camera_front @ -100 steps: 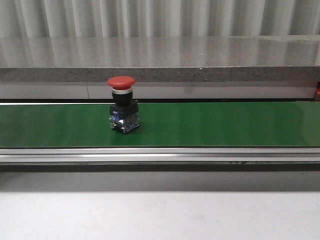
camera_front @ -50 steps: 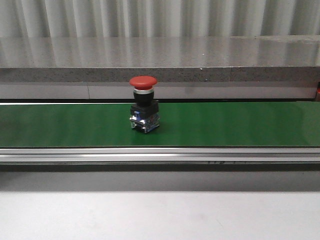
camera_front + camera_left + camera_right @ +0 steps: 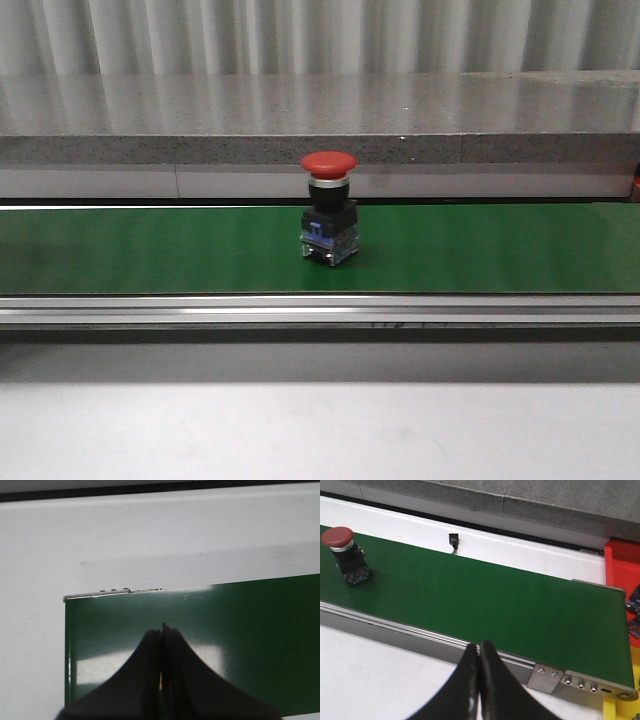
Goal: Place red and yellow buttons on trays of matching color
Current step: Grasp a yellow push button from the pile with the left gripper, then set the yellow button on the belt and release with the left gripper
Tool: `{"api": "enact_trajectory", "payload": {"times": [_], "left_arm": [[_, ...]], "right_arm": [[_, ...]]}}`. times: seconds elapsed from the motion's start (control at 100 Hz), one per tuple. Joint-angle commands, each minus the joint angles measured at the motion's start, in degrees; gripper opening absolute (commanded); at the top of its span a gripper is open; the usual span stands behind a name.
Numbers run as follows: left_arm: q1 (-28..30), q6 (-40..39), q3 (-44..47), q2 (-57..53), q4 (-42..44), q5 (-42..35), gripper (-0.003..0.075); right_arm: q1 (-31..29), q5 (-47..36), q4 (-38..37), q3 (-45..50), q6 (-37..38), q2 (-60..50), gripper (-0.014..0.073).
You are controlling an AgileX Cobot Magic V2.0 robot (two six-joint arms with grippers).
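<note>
Riding the green conveyor belt [image 3: 500, 250] near centre: red pushbutton [image 3: 329, 222], at ten o'clock from right gripper [image 3: 479, 652]. Waiting, both jaws pressed closed, empty; left gripper [image 3: 161, 635] closed and empty too, but moving. Next, likely: opening, intercepting, carrying toward red tray [image 3: 622, 565].

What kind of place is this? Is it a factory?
It looks like a small factory-style sorting station, maybe a test setup. A red button rides on a green conveyor belt, a red tray waits at the belt's end, and robot grippers hover, the left gripper and right gripper.
</note>
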Motion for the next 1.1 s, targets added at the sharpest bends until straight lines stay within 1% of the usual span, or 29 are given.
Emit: {"api": "enact_trajectory", "payload": {"times": [0.0, 0.21, 0.37, 0.5, 0.7, 0.79, 0.88, 1.09], "left_arm": [[-2.15, 0.11, 1.88, -4.85, 1.14, -6.91, -0.0020], [-4.80, 0.11, 9.89, -12.64, 0.53, -10.91, -0.0020], [-5.38, 0.11, 15.79, -19.95, -0.74, -13.39, -0.0020], [-5.38, 0.11, 20.56, -26.48, -2.56, -13.49, -0.0020], [-5.38, 0.11, 27.26, -35.62, -2.54, -11.42, -0.0020], [-5.38, 0.11, 29.33, -39.02, -2.92, -10.31, -0.0020], [-5.38, 0.11, 30.63, -41.56, -3.00, -9.90, -0.0020], [-5.38, 0.11, 31.03, -43.78, -2.56, -9.90, -0.0020]], "right_arm": [[0.12, -4.00, -0.21, -1.49, -0.56, 0.32, -0.0067], [0.12, -4.00, -0.21, -1.49, -0.56, 0.32, -0.0067], [0.12, -4.00, -0.21, -1.49, -0.56, 0.32, -0.0067], [0.12, -4.00, -0.21, -1.49, -0.56, 0.32, -0.0067], [0.12, -4.33, -0.15, -1.49, -0.50, 0.38, -0.0067], [0.12, -3.60, -0.15, -2.06, -0.50, 1.01, -0.0067], [0.12, -0.97, -0.15, -3.80, -0.50, 2.92, -0.0067], [0.94, 1.85, 0.11, -10.16, -0.37, 12.06, -0.0065]]}}
